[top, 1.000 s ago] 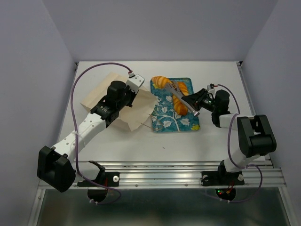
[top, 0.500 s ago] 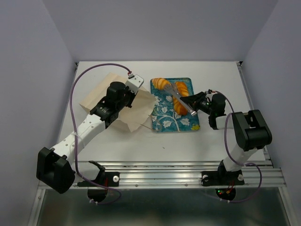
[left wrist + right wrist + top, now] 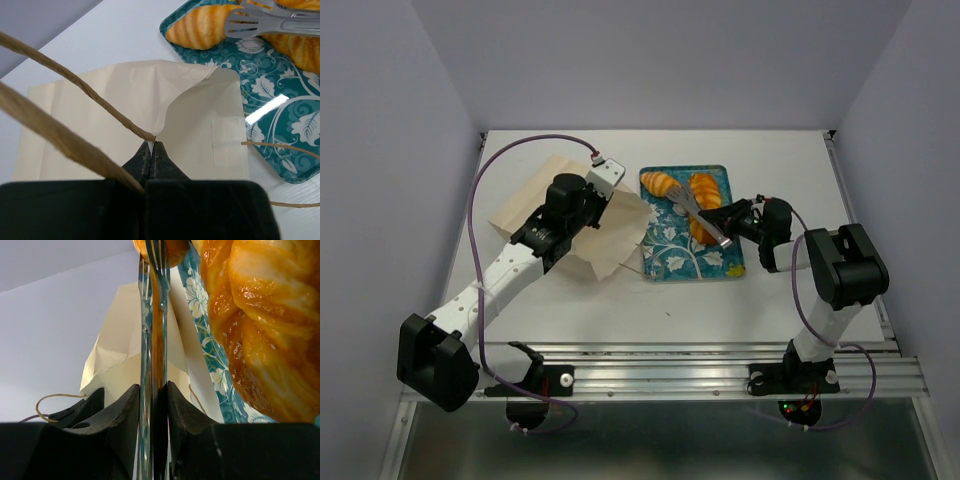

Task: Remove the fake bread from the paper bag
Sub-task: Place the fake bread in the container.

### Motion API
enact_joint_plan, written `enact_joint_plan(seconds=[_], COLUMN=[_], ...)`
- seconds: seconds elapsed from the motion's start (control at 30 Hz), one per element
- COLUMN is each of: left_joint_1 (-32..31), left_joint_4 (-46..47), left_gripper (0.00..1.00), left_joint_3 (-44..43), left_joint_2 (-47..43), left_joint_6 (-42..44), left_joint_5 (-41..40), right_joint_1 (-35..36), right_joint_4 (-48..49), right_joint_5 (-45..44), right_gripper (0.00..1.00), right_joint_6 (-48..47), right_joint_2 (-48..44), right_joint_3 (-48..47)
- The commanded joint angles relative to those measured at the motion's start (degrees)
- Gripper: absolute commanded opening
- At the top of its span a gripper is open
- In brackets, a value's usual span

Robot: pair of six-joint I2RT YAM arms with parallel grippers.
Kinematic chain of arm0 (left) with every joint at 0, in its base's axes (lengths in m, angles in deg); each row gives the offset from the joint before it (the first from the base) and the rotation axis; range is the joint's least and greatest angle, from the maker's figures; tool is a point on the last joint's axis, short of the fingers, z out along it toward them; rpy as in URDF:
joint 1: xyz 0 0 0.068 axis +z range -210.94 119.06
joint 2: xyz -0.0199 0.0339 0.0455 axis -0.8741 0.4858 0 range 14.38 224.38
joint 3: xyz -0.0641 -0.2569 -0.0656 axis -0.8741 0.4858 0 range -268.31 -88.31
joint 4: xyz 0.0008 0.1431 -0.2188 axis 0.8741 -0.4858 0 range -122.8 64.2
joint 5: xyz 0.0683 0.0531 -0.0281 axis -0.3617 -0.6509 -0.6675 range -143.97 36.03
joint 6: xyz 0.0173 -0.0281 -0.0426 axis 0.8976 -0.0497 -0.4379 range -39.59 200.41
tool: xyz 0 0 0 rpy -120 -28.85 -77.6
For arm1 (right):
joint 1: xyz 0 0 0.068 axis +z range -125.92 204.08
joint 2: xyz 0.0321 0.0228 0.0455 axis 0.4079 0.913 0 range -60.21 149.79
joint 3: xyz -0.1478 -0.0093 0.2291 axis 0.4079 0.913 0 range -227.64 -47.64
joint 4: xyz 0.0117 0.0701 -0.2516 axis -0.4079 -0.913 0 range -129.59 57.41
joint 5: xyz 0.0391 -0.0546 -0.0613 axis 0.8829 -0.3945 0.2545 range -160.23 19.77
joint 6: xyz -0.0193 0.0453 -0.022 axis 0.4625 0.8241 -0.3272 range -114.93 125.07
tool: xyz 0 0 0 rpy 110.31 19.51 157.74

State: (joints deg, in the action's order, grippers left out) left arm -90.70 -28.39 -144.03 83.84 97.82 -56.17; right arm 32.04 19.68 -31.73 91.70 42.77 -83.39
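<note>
The paper bag (image 3: 570, 215) is on the table's left side, mouth held up and open toward the tray. My left gripper (image 3: 607, 205) is shut on the bag's upper mouth edge (image 3: 151, 145), next to a string handle (image 3: 75, 87). Two fake breads lie on the teal tray (image 3: 670, 255): a ridged croissant (image 3: 662, 183) and a long loaf (image 3: 705, 200). No third bread shows. My right gripper (image 3: 725, 222) is shut on metal tongs (image 3: 695, 208), tips between the two breads. In the right wrist view the tongs (image 3: 152, 330) run up between my fingers (image 3: 122, 415), the loaf (image 3: 255, 330) on the right.
The tray (image 3: 280, 125) sits right beside the bag's mouth. A loose string handle (image 3: 280, 147) lies across the tray's near corner. The purple cable (image 3: 520, 150) arcs over the table's far left. White walls close in the back and sides.
My right gripper has swung the tongs left and lower over the tray, tips now between the croissant and the loaf. The right arm has folded closer. The left arm and bag are still.
</note>
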Motion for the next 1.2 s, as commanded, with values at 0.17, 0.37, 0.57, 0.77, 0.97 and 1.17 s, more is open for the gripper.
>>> enact_joint_plan(seconds=[0.17, 0.37, 0.57, 0.77, 0.97, 1.17], left_joint_1=[0.23, 0.23, 0.23, 0.23, 0.23, 0.23], left_joint_4=[1.71, 1.45, 1.54, 1.54, 1.62, 1.54], left_gripper=[0.0, 0.0, 0.0, 0.0, 0.0, 0.0], left_joint_3=[0.09, 0.18, 0.27, 0.35, 0.44, 0.53], left_joint_2=[-2.04, -1.69, -1.86, -2.13, -2.56, -2.56], left_joint_6=[-0.89, -0.8, -0.36, 0.08, 0.17, 0.17], left_joint_5=[-0.97, -1.41, -1.05, -0.7, -0.18, 0.17], right_joint_1=[0.47, 0.47, 0.47, 0.47, 0.47, 0.47], right_joint_4=[-5.42, -5.51, -7.53, -9.55, -15.44, -19.31], right_joint_5=[-1.59, -2.11, -2.73, -4.05, -7.82, -10.64], right_gripper=[0.36, 0.49, 0.54, 0.53, 0.53, 0.53], right_joint_6=[-3.05, -3.31, -5.42, -7.09, -11.48, -14.73], right_joint_2=[-1.73, -2.52, -4.19, -6.47, -11.3, -15.52], right_joint_3=[-3.45, -3.37, -3.8, -3.45, -3.1, -2.57])
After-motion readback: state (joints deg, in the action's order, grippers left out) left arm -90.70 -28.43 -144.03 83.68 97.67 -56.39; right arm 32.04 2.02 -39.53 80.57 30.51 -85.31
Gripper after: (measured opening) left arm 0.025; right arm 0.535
